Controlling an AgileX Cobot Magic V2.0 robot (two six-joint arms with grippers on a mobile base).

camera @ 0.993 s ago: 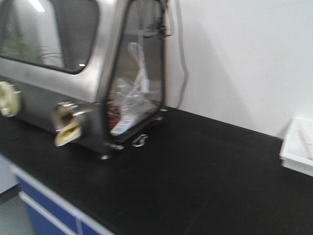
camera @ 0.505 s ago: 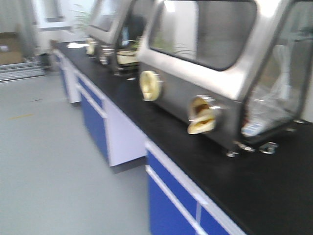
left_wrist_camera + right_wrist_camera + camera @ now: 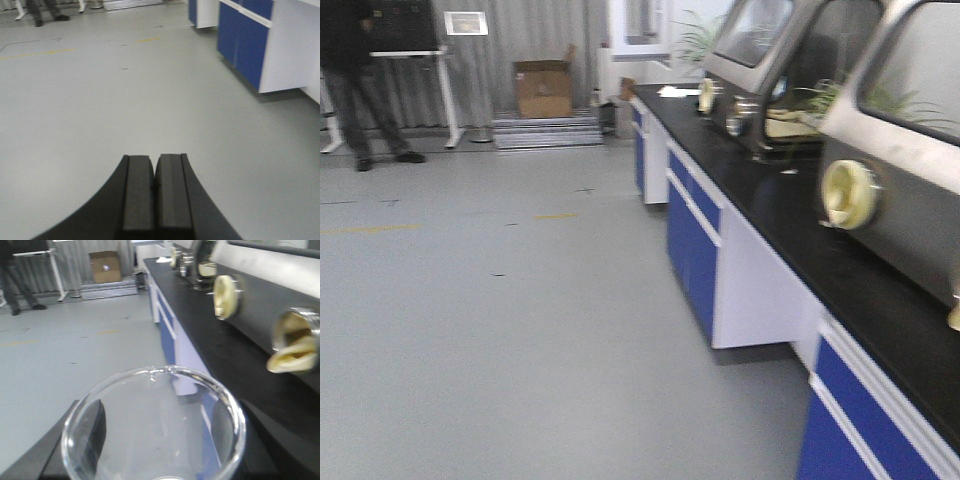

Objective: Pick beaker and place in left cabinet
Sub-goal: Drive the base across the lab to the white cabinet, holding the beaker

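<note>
The clear glass beaker fills the lower part of the right wrist view, its flared rim toward the camera. My right gripper is shut on the beaker, with a dark finger on each side of the glass. My left gripper is shut and empty, held above the grey floor. The left cabinet is out of view. Neither gripper shows in the front view.
A long black-topped bench with blue and white cupboards runs along the right. Steel glove boxes with yellow ports stand on it. Grey floor spreads to the left. A person and a cardboard box are at the far end.
The front view has swung left, from the bench top and white wall to the length of the bench and the floor.
</note>
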